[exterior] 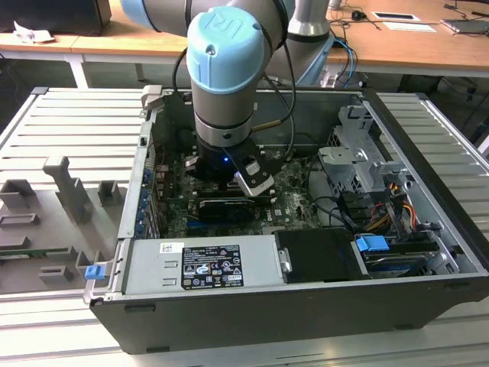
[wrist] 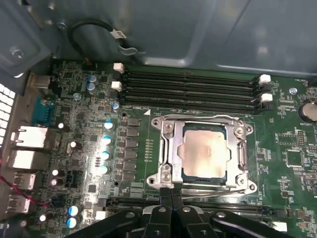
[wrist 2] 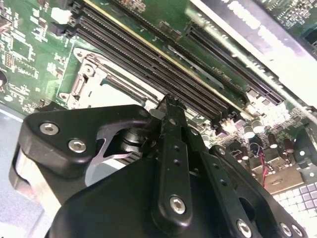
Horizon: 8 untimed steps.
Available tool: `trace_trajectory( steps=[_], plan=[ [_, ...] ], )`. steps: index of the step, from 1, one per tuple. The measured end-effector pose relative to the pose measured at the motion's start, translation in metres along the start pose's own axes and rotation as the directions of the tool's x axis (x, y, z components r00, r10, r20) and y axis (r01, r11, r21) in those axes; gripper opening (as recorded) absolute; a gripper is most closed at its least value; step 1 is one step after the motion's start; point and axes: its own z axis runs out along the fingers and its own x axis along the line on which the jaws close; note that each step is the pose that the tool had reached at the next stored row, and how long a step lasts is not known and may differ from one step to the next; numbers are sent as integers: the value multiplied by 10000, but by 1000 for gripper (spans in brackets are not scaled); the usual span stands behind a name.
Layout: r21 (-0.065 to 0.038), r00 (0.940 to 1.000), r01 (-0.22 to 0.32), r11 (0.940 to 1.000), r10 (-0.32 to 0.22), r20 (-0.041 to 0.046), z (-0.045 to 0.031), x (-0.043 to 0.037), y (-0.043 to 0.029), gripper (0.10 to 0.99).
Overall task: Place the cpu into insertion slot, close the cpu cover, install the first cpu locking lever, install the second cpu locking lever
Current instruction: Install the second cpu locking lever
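In the first wrist view the cpu [wrist: 207, 154], a pale metal square, lies in the insertion slot [wrist: 164, 179] on the green motherboard. The cpu cover [wrist: 171, 148], a silver frame with a window, lies flat around it. A thin metal lever rod [wrist: 218, 192] runs along the socket edge nearest the gripper. My gripper [wrist: 171, 195] is shut, fingertips together at that edge, touching or just above the frame, with nothing seen between them. In the second wrist view the gripper [wrist 2: 168, 103] points at the socket [wrist 2: 94, 79]. In the exterior view the gripper [exterior: 229, 180] is low inside the computer case.
Long black memory slots [wrist: 188, 87] lie just beyond the socket, under the grey case wall [wrist: 173, 29] and a black cable [wrist: 94, 29]. Port blocks [wrist: 25, 144] and capacitors stand to one side. The case holds a power supply [exterior: 202, 264] and a drive cage [exterior: 359, 160].
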Motion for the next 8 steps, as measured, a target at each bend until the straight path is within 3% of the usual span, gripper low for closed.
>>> trace_trajectory(
  steps=[3,8],
  plan=[
    [-143,10000,1,9999,-1,11,15,49,-23,106],
    [-245,10000,0,9997,0,23,58,67,-49,106]
  ],
)
